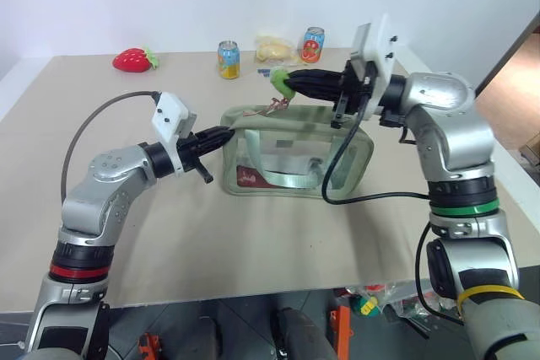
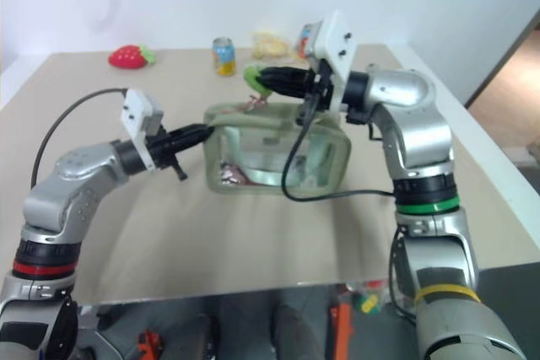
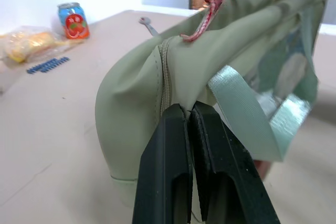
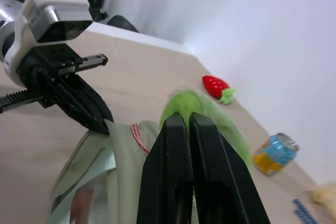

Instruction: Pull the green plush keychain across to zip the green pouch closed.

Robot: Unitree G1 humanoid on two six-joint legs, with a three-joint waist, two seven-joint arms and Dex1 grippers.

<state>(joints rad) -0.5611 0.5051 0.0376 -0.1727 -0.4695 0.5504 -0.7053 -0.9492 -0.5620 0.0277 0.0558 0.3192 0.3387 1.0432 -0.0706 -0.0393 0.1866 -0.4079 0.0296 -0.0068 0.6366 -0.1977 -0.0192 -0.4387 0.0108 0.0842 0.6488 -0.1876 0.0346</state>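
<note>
The green pouch (image 1: 295, 158) stands upright mid-table, its clear window and webbing strap facing me. My left gripper (image 1: 229, 133) is shut on the fabric at the pouch's left end, right beside the zipper (image 3: 165, 77). My right gripper (image 1: 293, 84) hovers above the pouch's top, shut on the green plush keychain (image 1: 278, 81). A thin reddish cord (image 1: 274, 106) runs from the plush down to the zipper line. In the right wrist view the plush (image 4: 220, 124) bulges around the closed fingers, with the left gripper (image 4: 100, 124) beyond it.
At the table's far side lie a red plush strawberry (image 1: 133, 59), a yellow-blue can (image 1: 229, 59), a blue-orange can (image 1: 313, 44) and a yellow bag (image 1: 274, 47). A black cable (image 1: 337, 174) hangs from my right wrist across the pouch's front.
</note>
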